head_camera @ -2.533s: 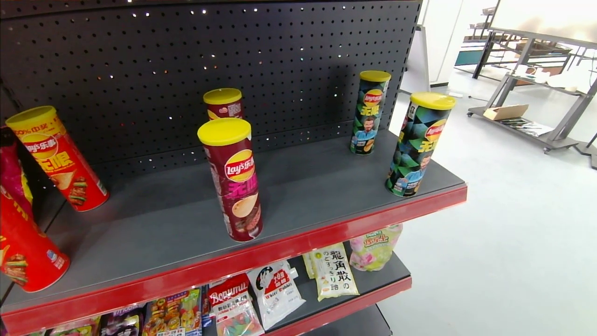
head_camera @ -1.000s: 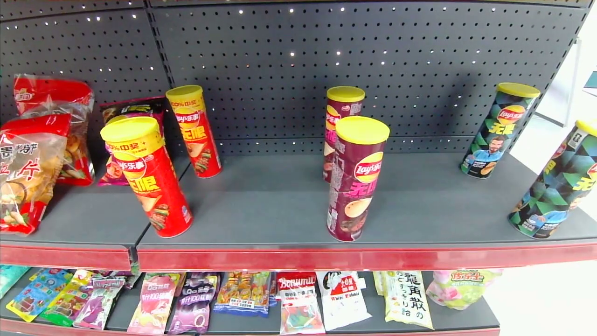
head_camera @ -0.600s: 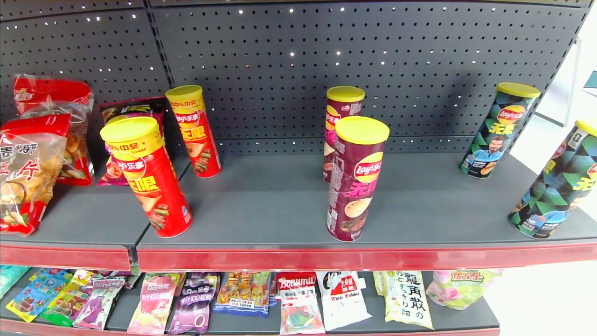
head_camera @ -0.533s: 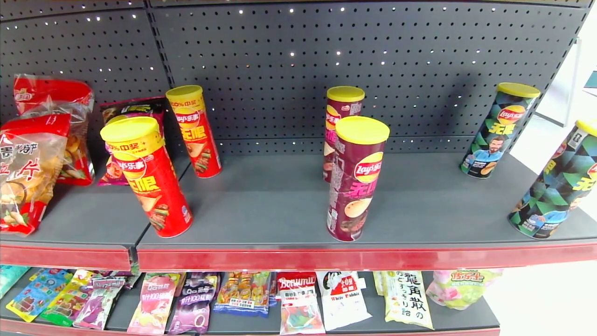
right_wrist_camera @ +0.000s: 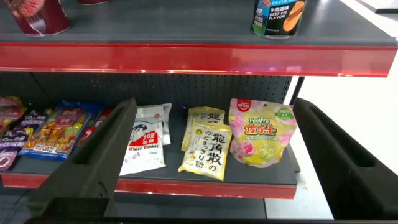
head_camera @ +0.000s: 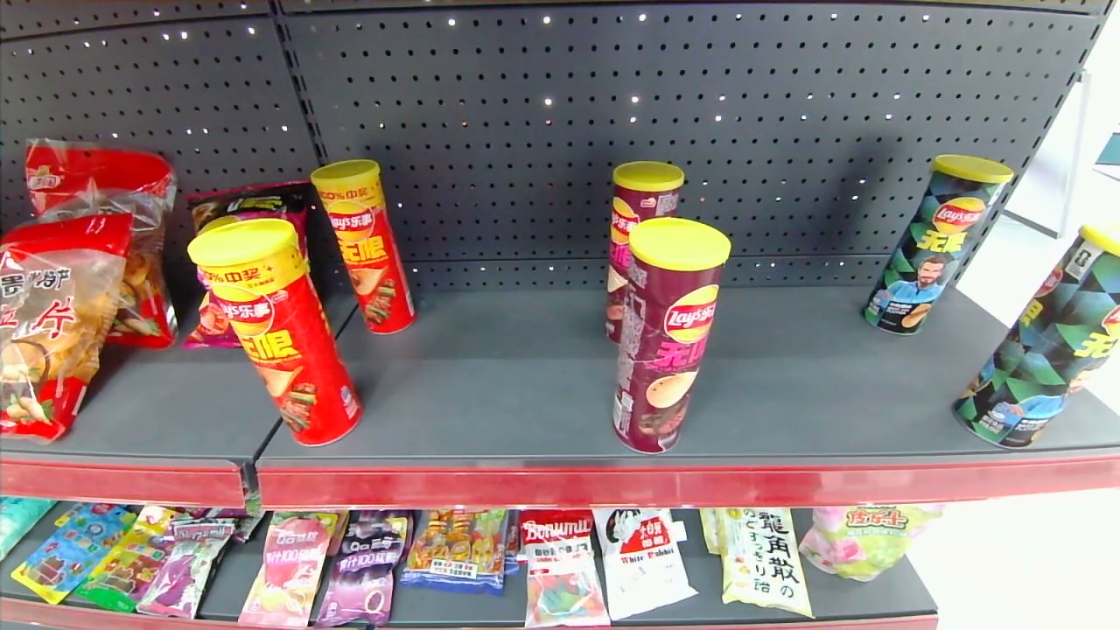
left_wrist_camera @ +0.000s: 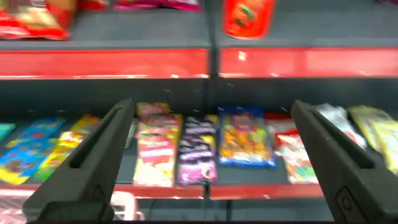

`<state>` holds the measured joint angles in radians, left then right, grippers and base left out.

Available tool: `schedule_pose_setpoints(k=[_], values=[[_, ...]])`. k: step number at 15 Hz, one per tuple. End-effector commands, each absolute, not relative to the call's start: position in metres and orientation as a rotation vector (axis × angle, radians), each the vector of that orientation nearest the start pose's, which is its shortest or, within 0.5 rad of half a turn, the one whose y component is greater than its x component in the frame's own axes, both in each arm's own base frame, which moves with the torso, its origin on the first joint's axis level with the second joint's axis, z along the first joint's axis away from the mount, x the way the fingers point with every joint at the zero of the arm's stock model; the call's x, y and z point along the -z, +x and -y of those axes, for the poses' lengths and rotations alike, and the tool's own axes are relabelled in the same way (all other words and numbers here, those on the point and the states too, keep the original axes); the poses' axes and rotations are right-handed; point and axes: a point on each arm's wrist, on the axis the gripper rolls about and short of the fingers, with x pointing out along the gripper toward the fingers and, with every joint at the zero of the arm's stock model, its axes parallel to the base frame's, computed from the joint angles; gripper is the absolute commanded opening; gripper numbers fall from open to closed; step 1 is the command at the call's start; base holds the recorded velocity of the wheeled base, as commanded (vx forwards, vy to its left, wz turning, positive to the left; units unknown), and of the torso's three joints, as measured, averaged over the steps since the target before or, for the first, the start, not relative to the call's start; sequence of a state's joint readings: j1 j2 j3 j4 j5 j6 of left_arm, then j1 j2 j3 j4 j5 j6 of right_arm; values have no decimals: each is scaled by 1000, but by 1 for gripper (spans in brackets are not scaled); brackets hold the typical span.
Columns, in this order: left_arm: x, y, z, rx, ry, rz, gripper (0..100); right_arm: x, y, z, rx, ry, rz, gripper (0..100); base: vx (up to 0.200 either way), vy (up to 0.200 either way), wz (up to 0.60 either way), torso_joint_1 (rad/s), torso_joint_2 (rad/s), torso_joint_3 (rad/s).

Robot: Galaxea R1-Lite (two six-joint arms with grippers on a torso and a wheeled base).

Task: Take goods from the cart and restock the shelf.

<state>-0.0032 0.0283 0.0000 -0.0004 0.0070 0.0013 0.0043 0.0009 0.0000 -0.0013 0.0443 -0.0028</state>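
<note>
Chip cans stand on the grey shelf [head_camera: 525,394] with a red front edge: two red cans [head_camera: 280,337] at the left, two maroon cans [head_camera: 669,337] in the middle, two dark patterned cans [head_camera: 932,245] at the right. My left gripper [left_wrist_camera: 212,109] is open and holds nothing; it faces the lower shelf's candy packets [left_wrist_camera: 199,149], below the base of a red can [left_wrist_camera: 249,17]. My right gripper [right_wrist_camera: 216,102] is also open with nothing in it, facing a white packet [right_wrist_camera: 146,146], a yellow packet [right_wrist_camera: 208,149] and a green-pink bag [right_wrist_camera: 262,134].
Red snack bags [head_camera: 61,297] crowd the upper shelf's left end. A black pegboard [head_camera: 560,105] backs the shelf. Bare grey shelf surface lies between the red and maroon cans and between the maroon and dark cans. The shelf ends at the right, with white floor [head_camera: 1032,569] beyond.
The head camera has swung since 2.5 s ago to face the shelf squarely, bringing the left bags into sight. Over the last second nothing on the shelf has moved.
</note>
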Motion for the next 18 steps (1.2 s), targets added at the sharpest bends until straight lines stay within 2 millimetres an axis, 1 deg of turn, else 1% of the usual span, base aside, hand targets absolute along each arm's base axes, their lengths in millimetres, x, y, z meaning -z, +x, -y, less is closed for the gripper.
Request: schedule_pose_setpoints(k=[1, 7, 8, 9, 10, 11, 12, 13, 15, 16, 17, 18], values=[[-75, -23, -1, -26, -2, 0, 100, -76, -23, -1, -49, -3, 0, 100, 0, 0, 0, 0, 0, 0], [-75, -23, -1, -21, 0, 0, 100, -76, -23, -1, -72, -20, 1, 100, 0, 0, 0, 0, 0, 0], [-75, -23, -1, -20, 0, 0, 100, -93, -27, -3, -167, -44, 66, 100, 0, 0, 0, 0, 0, 0], [-75, -23, -1, -20, 0, 0, 100, -132, -28, -5, -254, -17, 87, 100, 0, 0, 0, 0, 0, 0], [-75, -23, -1, -20, 0, 0, 100, -172, -16, -5, -286, 48, 65, 100, 0, 0, 0, 0, 0, 0], [-75, -23, -1, -21, 0, 0, 100, -196, -10, -6, -358, 86, 66, 100, 0, 0, 0, 0, 0, 0], [-75, -23, -1, -20, 0, 0, 100, -209, -5, -7, -453, 107, 47, 100, 0, 0, 0, 0, 0, 0], [-75, -23, -1, -20, 0, 0, 100, -228, 17, -12, -596, 120, -9, 100, 0, 0, 0, 0, 0, 0], [-75, -23, -1, -20, 0, 0, 100, -252, 56, -27, -765, 121, -67, 100, 0, 0, 0, 0, 0, 0], [-75, -23, -1, -20, 0, 0, 100, -257, 75, -36, -834, 123, -88, 100, 0, 0, 0, 0, 0, 0], [-75, -23, -1, -21, 0, 0, 100, -258, 90, -42, -862, 124, -105, 100, 0, 0, 0, 0, 0, 0], [-75, -23, -1, -20, 0, 0, 100, -255, 112, -50, -927, 126, -129, 100, 0, 0, 0, 0, 0, 0]])
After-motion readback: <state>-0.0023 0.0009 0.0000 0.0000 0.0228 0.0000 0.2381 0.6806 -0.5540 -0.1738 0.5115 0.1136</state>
